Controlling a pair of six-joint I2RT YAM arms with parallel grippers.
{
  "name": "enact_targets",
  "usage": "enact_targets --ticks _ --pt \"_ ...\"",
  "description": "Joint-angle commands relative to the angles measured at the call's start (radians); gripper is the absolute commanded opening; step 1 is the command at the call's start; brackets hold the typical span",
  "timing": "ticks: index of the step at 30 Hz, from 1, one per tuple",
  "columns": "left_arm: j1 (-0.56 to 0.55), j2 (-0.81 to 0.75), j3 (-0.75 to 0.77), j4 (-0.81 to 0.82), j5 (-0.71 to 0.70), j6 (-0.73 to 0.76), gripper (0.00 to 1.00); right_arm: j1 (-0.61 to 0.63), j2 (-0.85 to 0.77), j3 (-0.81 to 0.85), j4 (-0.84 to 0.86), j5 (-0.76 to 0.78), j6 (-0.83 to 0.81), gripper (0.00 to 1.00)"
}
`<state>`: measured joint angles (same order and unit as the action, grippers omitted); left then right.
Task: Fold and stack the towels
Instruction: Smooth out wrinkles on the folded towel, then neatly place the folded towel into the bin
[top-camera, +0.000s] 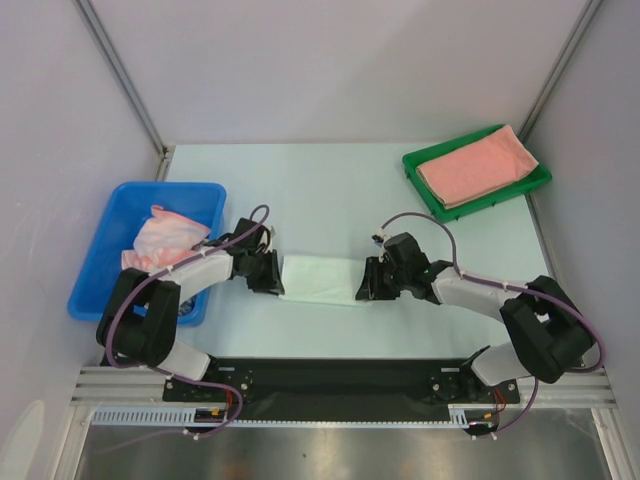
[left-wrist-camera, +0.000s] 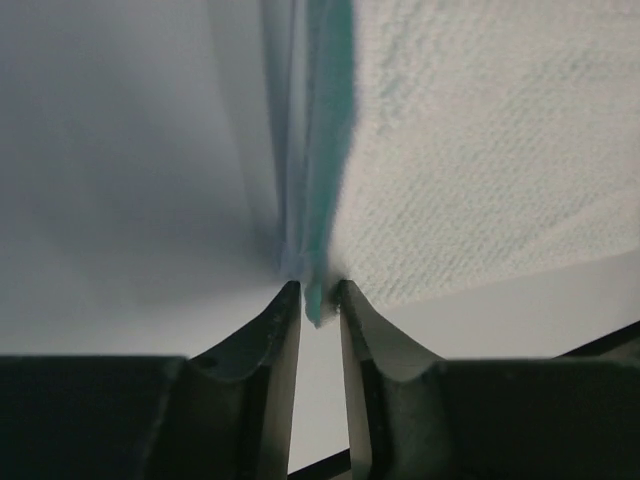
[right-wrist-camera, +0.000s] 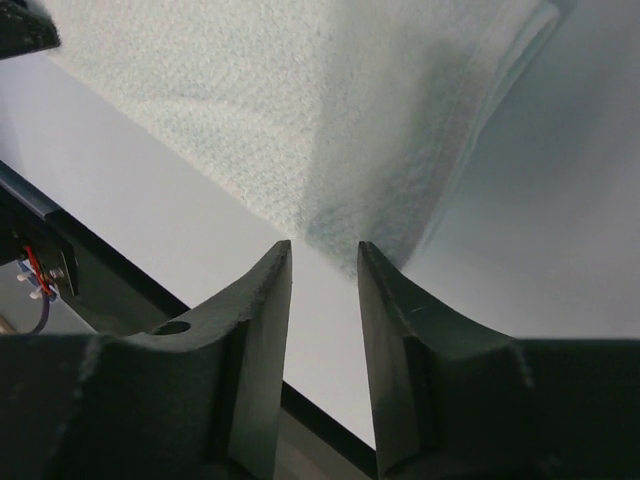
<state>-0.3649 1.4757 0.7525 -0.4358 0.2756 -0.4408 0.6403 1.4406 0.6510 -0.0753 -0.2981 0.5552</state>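
The pale mint-white towel (top-camera: 318, 278) lies mid-bench (top-camera: 330, 190); I'd square its edges before lifting it. The left arm (top-camera: 205, 268) and right arm (top-camera: 465, 290) reach inward, low, one at each end. The left jaws narrowly straddle its edge, and I cannot tell whether they pinch it. The right jaws stand partly open at its corner, holding nothing.

Top view was bright and even, lit from overhead. We saw only soft, short shadows under the arms (top-camera: 200, 270) on the table (top-camera: 330, 190), and a dull sheen on the steel strip (top-camera: 330, 455). Left wrist: towel (left-wrist-camera: 480, 150) weave was fairly sharp far out, its near edge and the fingers (left-wrist-camera: 260, 350) blurred. Right wrist: we noted a grey shadow on the towel just ahead of the dark, soft-focused fingers.
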Motion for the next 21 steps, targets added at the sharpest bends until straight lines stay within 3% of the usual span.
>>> enact_targets --ticks 1,4,7,10,21 --pt "-0.006 0.017 0.008 0.011 -0.090 -0.041 0.26 0.005 -0.078 0.030 -0.001 0.031 0.022 0.39" --pt "-0.008 0.012 0.011 0.008 -0.127 -0.055 0.25 0.004 -0.118 0.039 -0.044 0.114 0.031 0.49" --pt "-0.008 0.000 0.027 -0.004 -0.142 -0.064 0.36 0.001 -0.123 0.036 -0.060 0.195 0.040 0.54" --pt "-0.008 -0.011 0.057 -0.029 -0.153 -0.062 0.38 -0.011 -0.106 0.030 -0.035 0.223 0.058 0.56" --pt "-0.006 0.072 0.156 -0.015 -0.096 -0.027 0.50 -0.002 0.066 0.009 0.114 0.229 0.104 0.56"
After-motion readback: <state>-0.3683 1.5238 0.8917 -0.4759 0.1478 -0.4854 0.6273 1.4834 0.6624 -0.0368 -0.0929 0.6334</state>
